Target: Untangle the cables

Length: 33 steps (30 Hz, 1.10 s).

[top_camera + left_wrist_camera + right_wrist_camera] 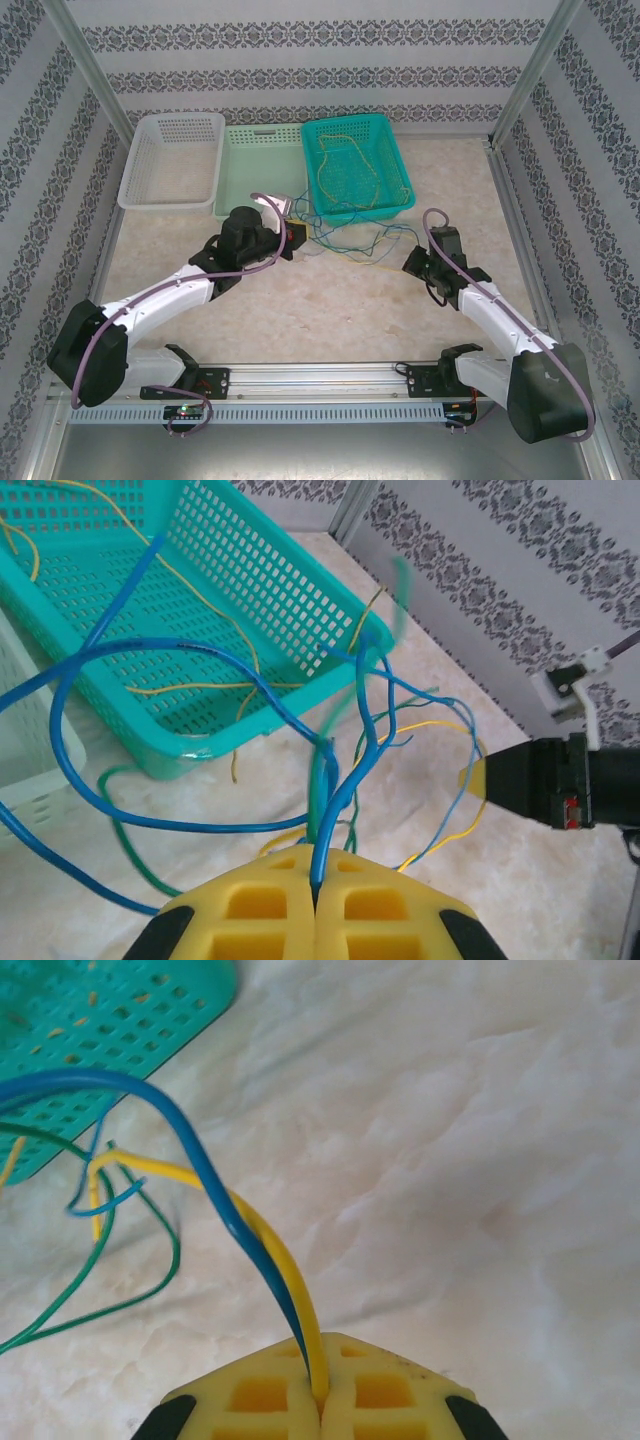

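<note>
The cables (350,243) lie as a loose knot of blue, green and yellow strands on the table in front of the teal basket (398,203). One yellow strand (352,160) loops inside that basket. My left gripper (298,232) is at the knot's left side, shut (318,868) on a blue cable (345,800). A green strand (322,770) runs just behind it. My right gripper (408,262) is at the knot's right end, shut (320,1352) on a yellow cable (275,1240) and a blue cable (205,1155) side by side. A green loop (100,1250) lies on the table to its left.
A white mesh basket (172,160) and a pale green tray (262,165) stand left of the teal basket along the back. Patterned walls and metal posts close in both sides. The marble tabletop (330,320) between the arms is bare.
</note>
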Motion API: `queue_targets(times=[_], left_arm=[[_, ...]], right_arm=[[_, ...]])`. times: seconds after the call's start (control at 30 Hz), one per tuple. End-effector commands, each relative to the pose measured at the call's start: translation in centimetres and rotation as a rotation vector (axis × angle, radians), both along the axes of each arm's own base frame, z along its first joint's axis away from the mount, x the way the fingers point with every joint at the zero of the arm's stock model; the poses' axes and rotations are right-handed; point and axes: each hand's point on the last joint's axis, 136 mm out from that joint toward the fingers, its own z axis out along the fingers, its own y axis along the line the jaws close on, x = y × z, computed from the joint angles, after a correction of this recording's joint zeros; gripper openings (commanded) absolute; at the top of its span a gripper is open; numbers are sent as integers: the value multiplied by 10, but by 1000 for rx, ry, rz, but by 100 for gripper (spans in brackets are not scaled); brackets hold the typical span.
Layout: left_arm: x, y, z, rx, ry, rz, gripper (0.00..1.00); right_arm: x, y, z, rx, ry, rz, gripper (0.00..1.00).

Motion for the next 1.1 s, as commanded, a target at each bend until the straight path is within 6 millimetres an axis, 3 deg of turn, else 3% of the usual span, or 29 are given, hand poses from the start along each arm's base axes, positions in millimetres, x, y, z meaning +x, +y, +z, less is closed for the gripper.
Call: queue_targets(times=[0.0,0.27,0.5,0.7,0.87,1.07], left_arm=[[3,-13,29,-113,-38,-47,0],[3,-19,13,-120,27,-65,0],[-13,-39,-6,-88,93,-189,0],[-20,-63,-7,-114,110,-267,0],[-11,-53,0,-121,66,-188,3],[-19,-49,5,-96,40,-210,6]], right_arm=[[5,32,13,59,-59,134,2],[11,65,53,89,-186,254,0],[17,67,85,119,-274,232,0],[19,83,69,102,-196,274,2],[14,88,41,83,-107,291,3],[9,77,23,28,-54,263,4]])
